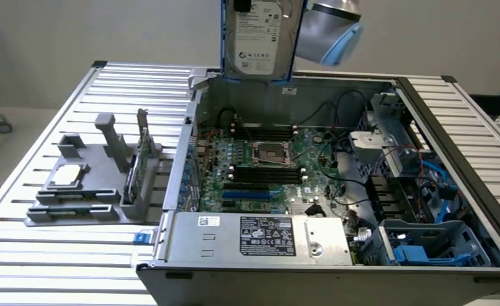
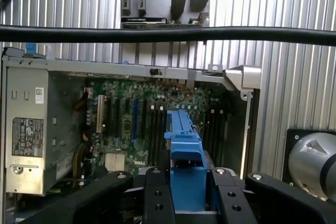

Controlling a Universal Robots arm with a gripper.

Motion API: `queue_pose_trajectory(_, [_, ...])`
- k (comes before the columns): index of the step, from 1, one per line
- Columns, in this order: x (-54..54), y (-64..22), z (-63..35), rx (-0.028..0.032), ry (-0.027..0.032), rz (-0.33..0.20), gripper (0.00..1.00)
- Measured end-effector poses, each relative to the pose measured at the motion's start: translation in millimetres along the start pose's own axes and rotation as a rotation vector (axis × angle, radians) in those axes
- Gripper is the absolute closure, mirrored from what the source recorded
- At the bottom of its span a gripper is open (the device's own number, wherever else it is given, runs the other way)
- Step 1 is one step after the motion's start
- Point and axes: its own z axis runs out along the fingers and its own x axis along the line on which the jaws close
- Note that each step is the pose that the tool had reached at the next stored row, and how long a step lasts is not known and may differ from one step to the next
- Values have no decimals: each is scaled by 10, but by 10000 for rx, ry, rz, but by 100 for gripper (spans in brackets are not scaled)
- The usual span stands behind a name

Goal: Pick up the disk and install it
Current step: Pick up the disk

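Observation:
The disk (image 1: 260, 35), a silver-grey drive with a white label in a blue carrier, hangs upright above the far wall of the open computer case (image 1: 191, 159). Part of my arm's grey and blue wrist (image 1: 328, 32) shows just beside it, on the exterior view's right. In the wrist view, my gripper (image 2: 188, 195) is shut on the disk's blue carrier (image 2: 185, 150), with a black finger (image 2: 159, 198) on either side. Below it lies the green motherboard (image 2: 131, 124).
A grey fixture (image 1: 80, 204) on the slatted table (image 1: 29, 255) holds a square silver chip (image 1: 67, 175) and an upright circuit card (image 1: 135, 172). The case holds a power supply (image 1: 259, 237) and a drive bay with blue plastic parts (image 1: 420, 252). A black cable (image 2: 168, 34) crosses the wrist view.

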Motion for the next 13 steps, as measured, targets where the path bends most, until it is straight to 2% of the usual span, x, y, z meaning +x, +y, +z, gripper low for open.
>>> queue_pose_trajectory(13, [252,-415,2,-1,1,-1,68])
